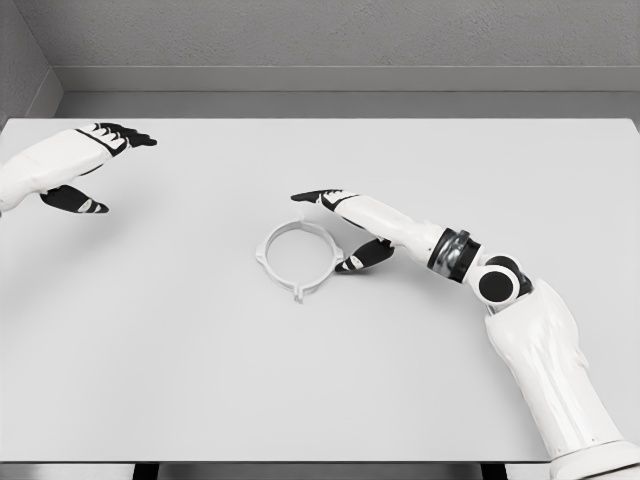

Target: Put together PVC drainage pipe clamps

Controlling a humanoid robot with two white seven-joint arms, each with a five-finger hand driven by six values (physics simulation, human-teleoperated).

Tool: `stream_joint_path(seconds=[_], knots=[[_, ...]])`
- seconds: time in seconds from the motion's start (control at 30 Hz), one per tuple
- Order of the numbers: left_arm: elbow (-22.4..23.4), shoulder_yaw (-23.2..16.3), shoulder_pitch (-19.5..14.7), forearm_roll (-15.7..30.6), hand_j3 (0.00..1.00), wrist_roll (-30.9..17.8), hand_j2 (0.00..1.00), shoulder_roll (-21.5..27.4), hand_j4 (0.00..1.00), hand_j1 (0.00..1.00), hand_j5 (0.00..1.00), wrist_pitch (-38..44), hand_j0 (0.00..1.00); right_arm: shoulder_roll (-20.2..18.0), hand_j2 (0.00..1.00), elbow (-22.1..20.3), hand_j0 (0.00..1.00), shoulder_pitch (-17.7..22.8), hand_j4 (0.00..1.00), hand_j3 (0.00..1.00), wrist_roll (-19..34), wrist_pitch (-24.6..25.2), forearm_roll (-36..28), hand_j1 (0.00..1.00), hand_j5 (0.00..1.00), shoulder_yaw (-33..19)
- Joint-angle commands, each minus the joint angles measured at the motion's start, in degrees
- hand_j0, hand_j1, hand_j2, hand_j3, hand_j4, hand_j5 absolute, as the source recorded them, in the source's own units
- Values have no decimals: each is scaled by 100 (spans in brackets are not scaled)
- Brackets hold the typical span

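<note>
Clamp (298,254): thin white plastic ring w/ small tabs, flat near table centre.
Right hand (345,225): at clamp's 3 o'clock, fingers spread – thumb by rim, grasping nothing.
Left hand (85,170): at 10 o'clock, released.
Table (200,350): smooth matte white – rectangular.

Head camera looks down (steeply) over the table (180,380).

Clamp ring (298,252) white matt plastic; table (200,350) smooth matt white; arm shells glossy.
</note>
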Motion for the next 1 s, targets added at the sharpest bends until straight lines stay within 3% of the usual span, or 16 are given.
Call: stream_joint_path(seconds=[0.0,0.6,0.67,0.73,0.8,0.87,0.97], knots=[[8,4,0,37,100,3,100,6,100,100,100,8,100,2,100,4,100,0,100,100,-9,12,-48,100,100,1],[-1,4,9,46,100,3,100,6,100,100,100,8,100,-94,100,-83,100,88,100,100,-9,12,-92,100,100,-60],[-18,4,9,46,100,3,100,6,100,100,100,8,100,-279,100,-250,100,140,100,100,9,12,-118,100,100,-244],[-62,-5,35,46,100,3,100,15,100,100,100,8,100,-630,100,-1067,100,509,100,100,9,12,-153,100,100,-631],[-54,4,35,46,100,3,100,15,100,100,100,8,100,-1175,100,-1516,100,685,100,100,9,12,-706,100,100,-921],[-54,4,35,55,100,3,100,24,100,100,100,8,100,-1737,100,-1604,100,870,100,100,9,12,-1523,100,100,-1378],[-1,4,35,55,100,3,100,68,100,100,100,8,100,-1984,100,-1604,100,984,100,100,9,12,-1867,100,100,-1625]])
